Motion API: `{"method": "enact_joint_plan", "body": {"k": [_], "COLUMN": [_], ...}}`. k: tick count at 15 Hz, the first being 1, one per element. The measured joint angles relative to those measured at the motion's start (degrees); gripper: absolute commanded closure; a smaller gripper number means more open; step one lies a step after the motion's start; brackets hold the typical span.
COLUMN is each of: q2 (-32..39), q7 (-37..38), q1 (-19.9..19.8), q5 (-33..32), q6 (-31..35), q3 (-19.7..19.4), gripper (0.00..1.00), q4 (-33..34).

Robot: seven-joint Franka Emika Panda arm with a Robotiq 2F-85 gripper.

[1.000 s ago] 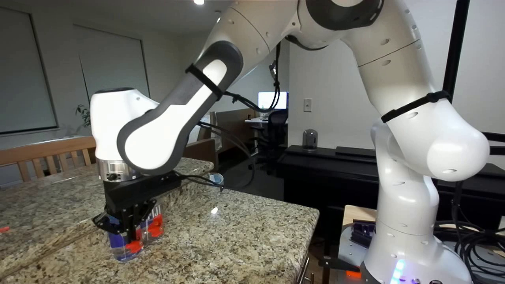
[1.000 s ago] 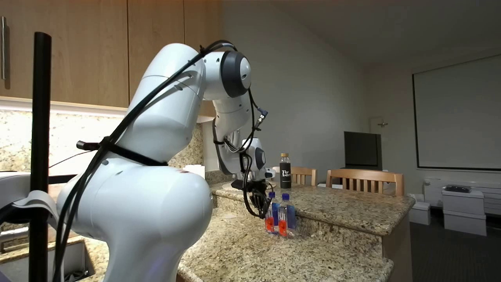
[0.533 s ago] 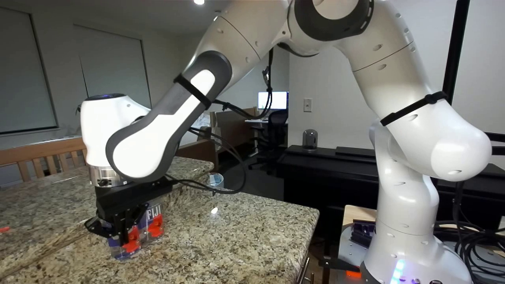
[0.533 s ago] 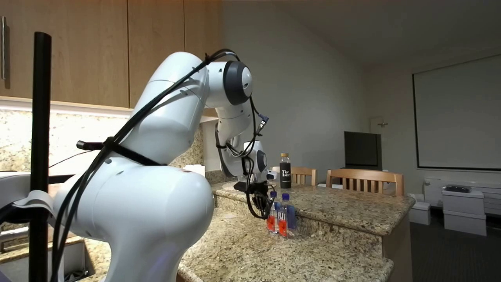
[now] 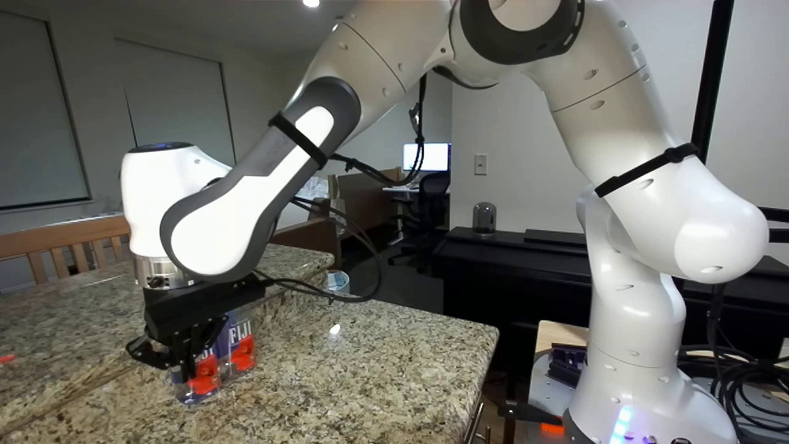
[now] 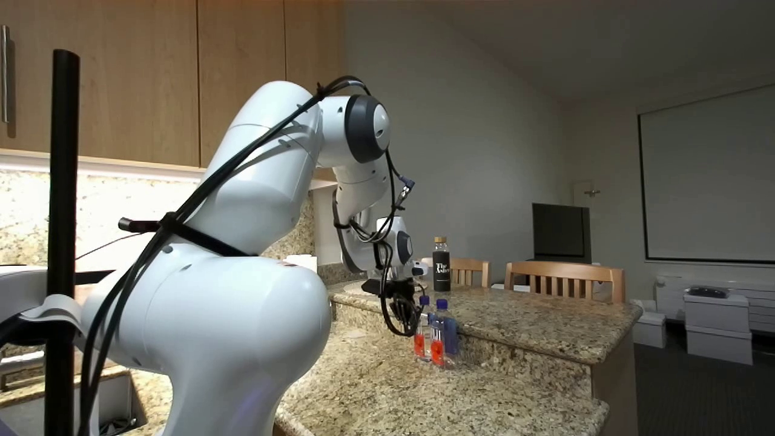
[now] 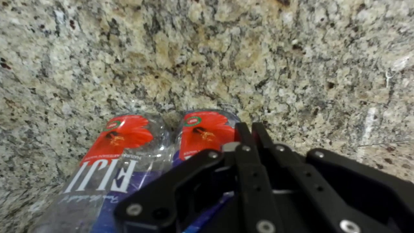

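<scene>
We see the jaws pressed together, pointing down low over a speckled granite desk [image 5: 382, 357]. Just beside them, and partly hidden behind them in our wrist view, stands the nearer Fiji bottle [image 7: 206, 131]; whether the jaws touch it, we cannot tell. The farther Fiji bottle [image 7: 108, 171] stands upright next to it, on the side away from the jaws. In an exterior view we spot a dark tan-capped bottle [image 6: 441, 267], well apart from the jaws on a raised ledge [image 6: 533, 318] beyond them
</scene>
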Motion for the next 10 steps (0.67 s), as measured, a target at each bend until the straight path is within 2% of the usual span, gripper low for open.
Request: {"method": "enact_joint_plan", "body": {"k": [7,10], "q2": [-6.85,-10.58], "q7": [-0.12,-4.36], "q1": [-0.19,-1.19], "q5": [0.44,4.32], "q6": [-6.03,-12.14], "q3": [0.65,2.97], "gripper": [0.92,0.92], "q4": [-0.18,-0.58]}}
